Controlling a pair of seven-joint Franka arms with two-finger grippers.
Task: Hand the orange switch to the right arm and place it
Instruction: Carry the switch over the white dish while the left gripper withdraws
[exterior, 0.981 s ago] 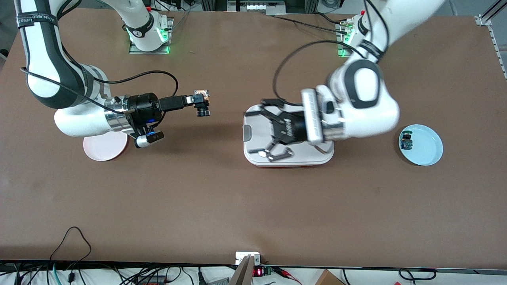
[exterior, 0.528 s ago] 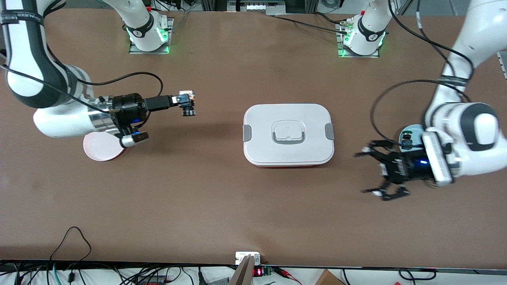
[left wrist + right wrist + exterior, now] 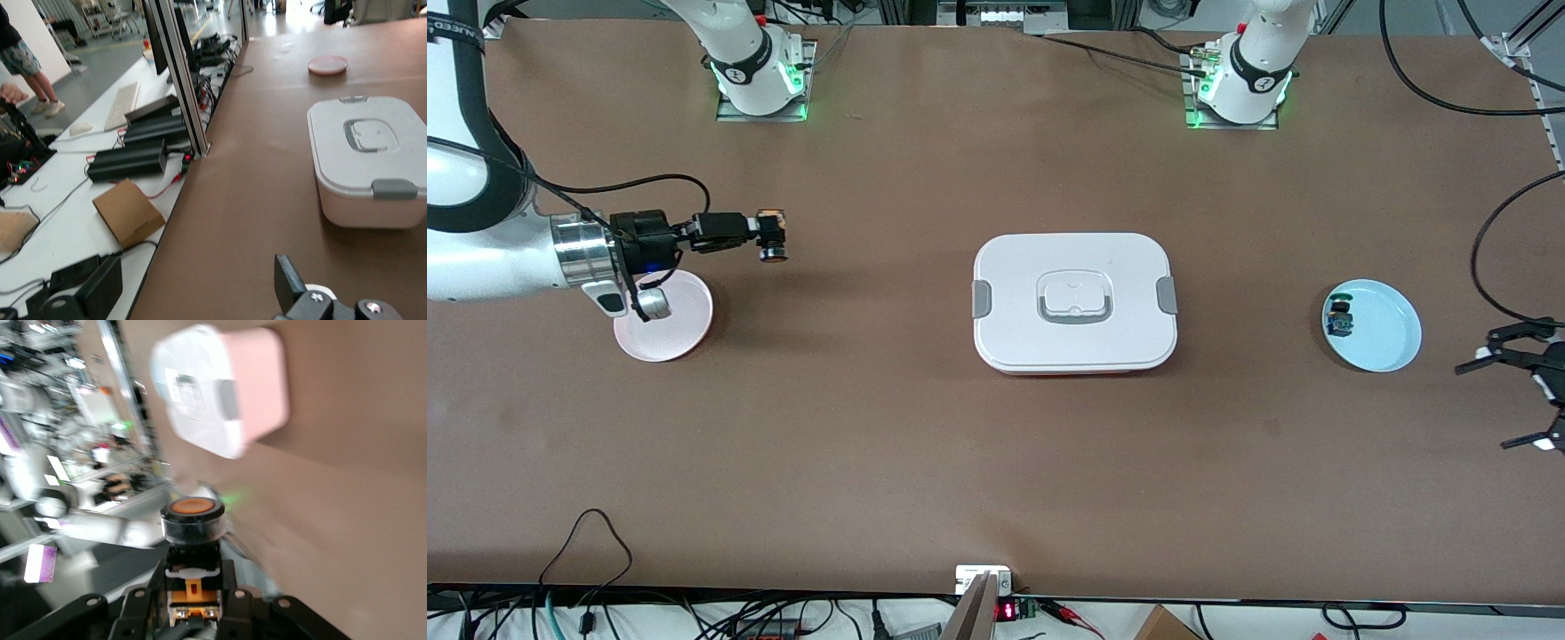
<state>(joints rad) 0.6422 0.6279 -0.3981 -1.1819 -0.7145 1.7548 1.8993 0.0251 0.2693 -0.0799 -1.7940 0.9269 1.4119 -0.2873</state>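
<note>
The orange switch (image 3: 772, 241), a black stub with a round orange cap, hangs in the air with my right gripper (image 3: 768, 233) shut on it. They are over bare table just beside the pink plate (image 3: 687, 322), toward the middle of the table. The right wrist view shows the orange cap and the orange-yellow body of the switch (image 3: 194, 520) clamped between the black fingers (image 3: 137, 613). My left gripper (image 3: 1490, 404) is open and holds nothing, at the left arm's end of the table beside the blue plate (image 3: 1389, 336). One of its fingers (image 3: 287, 283) shows over the brown table.
A white lidded box (image 3: 1074, 300) with grey clips sits mid-table, also seen as the box (image 3: 365, 167) and the box (image 3: 220, 387). The blue plate holds a small green-capped, blue-bodied switch (image 3: 1338, 317). The pink plate (image 3: 327, 65) shows far off in the left wrist view.
The open left gripper has swung from over the white box, past the blue plate, to the left arm's table end. The right gripper has drawn back with the switch toward the pink plate.
</note>
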